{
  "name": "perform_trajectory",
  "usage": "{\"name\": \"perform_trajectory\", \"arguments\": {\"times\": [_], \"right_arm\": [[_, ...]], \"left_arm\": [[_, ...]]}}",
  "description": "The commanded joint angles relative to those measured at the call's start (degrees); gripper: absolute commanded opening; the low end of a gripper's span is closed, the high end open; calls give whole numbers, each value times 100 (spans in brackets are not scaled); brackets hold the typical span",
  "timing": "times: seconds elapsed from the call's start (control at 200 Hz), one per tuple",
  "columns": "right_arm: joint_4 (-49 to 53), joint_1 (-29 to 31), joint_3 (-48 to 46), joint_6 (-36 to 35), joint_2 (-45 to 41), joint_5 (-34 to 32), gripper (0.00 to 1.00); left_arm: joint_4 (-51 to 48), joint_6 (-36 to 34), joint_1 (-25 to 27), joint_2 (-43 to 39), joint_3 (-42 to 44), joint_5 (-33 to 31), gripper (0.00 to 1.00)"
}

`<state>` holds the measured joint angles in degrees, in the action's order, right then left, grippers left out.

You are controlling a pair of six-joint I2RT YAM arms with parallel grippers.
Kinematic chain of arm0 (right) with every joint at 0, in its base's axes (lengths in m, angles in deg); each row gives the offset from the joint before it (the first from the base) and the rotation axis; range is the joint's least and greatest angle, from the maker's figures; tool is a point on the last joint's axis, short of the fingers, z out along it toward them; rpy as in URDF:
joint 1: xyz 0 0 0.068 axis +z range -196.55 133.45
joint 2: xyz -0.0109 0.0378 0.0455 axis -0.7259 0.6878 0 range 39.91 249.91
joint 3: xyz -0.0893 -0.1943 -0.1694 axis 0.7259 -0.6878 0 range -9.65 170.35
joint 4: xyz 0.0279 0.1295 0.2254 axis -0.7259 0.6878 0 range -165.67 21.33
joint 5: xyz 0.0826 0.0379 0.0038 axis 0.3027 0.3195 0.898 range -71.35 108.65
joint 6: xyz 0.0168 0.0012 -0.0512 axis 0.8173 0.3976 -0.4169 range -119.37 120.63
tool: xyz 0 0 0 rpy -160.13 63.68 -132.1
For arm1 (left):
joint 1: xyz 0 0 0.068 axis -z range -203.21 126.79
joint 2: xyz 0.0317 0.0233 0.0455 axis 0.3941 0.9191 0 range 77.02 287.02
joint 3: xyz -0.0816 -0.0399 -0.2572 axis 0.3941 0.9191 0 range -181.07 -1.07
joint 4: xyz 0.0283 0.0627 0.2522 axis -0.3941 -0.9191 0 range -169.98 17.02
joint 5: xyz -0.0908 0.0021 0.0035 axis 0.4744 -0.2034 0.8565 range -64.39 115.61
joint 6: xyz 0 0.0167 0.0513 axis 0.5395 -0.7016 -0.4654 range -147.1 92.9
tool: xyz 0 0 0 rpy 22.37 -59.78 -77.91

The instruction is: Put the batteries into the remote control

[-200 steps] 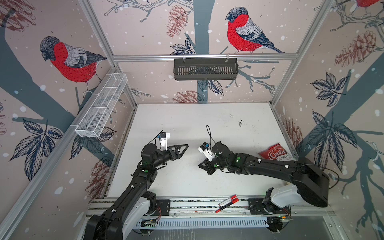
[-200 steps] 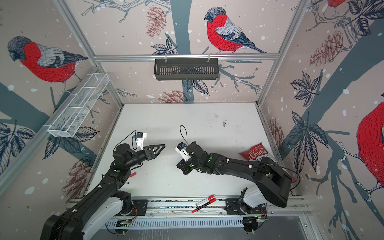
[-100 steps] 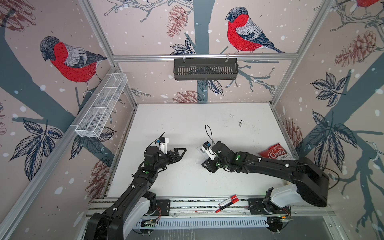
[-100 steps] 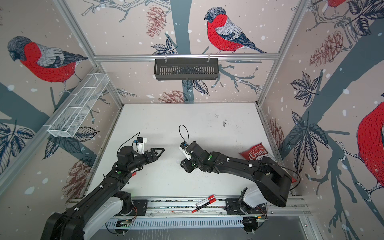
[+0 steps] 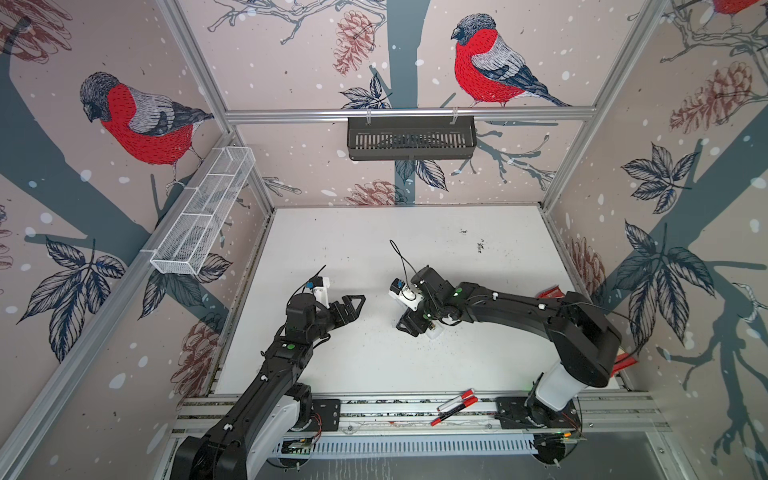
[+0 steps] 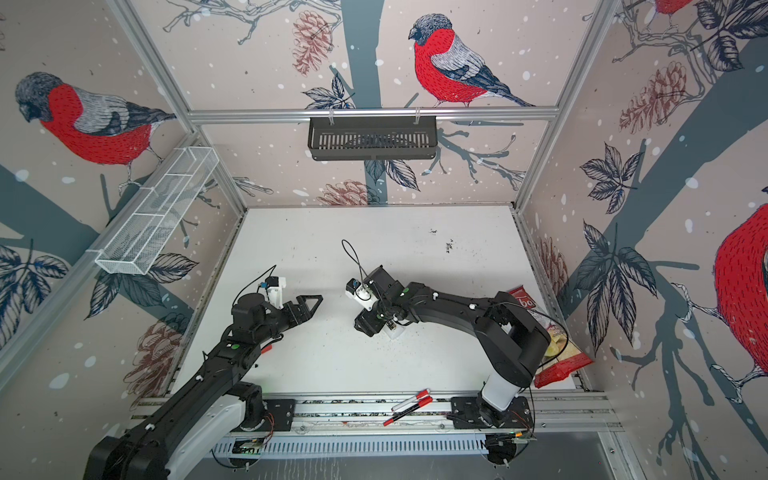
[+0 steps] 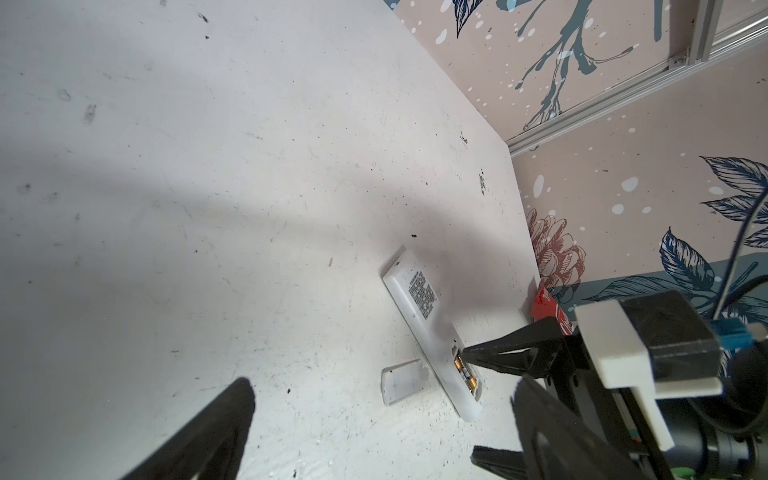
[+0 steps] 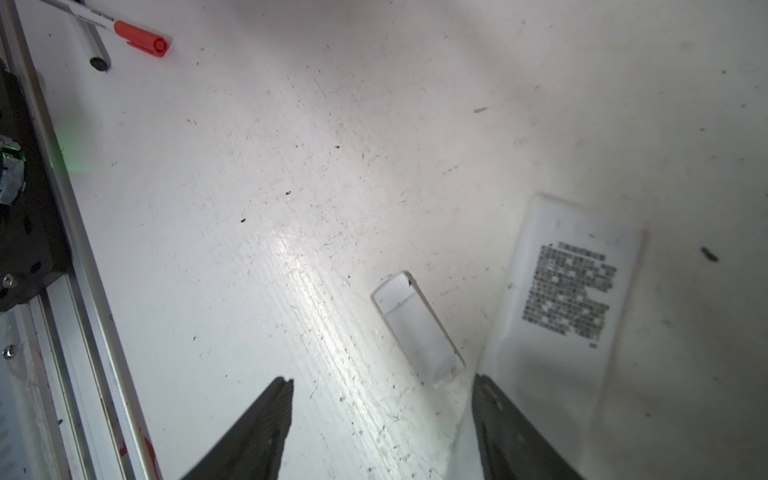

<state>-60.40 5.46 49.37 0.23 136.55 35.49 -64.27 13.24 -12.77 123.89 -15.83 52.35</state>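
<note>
Enclosure: walls papered with red-breasted birds and pine cones, set around a scuffed white surface (image 5: 374, 257).
Remote control: the long slim white plastic remote control (image 7: 419, 307) lies back up on the surface with its printed label showing. The compartment at one end is uncovered.
Batteries: two small dark batteries with copper-orange ends (image 7: 465, 371) lie side by side inside that compartment. They appear seated.
Cover: a small white rectangular battery cover (image 8: 417, 328) lies loose just beside the open end, angled off the remote's long axis.
Right hand: the right hand (image 8: 382, 378) hangs over the open end, jaws well apart, holding nothing. The cover's long axis runs away from the gap, closer to the finger on the remote's side.
Left hand: the left hand (image 5: 353, 305) is spread fully and empty, well apart from the remote. The right arm is nearer.
Hidden: in both top views the right arm covers the remote and batteries almost wholly. Battery polarity is too small to tell.
</note>
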Motion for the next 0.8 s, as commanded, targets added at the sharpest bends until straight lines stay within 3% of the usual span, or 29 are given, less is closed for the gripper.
{"name": "perform_trajectory", "arguments": {"times": [0.0, 0.395, 0.655, 0.735, 0.795], "right_arm": [[337, 48, 192, -498, 196, 282, 70], [708, -74, 650, -578, 974, -60, 69], [702, -409, 347, -169, 751, -142, 68], [723, -419, 316, -45, 741, -113, 64], [724, -420, 328, 73, 768, -138, 56]], "left_arm": [[47, -79, -121, 45, -36, -1, 97], [347, -39, -297, 324, -1, 241, 97], [473, -35, -341, 437, -13, 327, 97], [506, -19, -351, 451, -9, 343, 97], [511, -17, -349, 446, -1, 349, 97]]}}
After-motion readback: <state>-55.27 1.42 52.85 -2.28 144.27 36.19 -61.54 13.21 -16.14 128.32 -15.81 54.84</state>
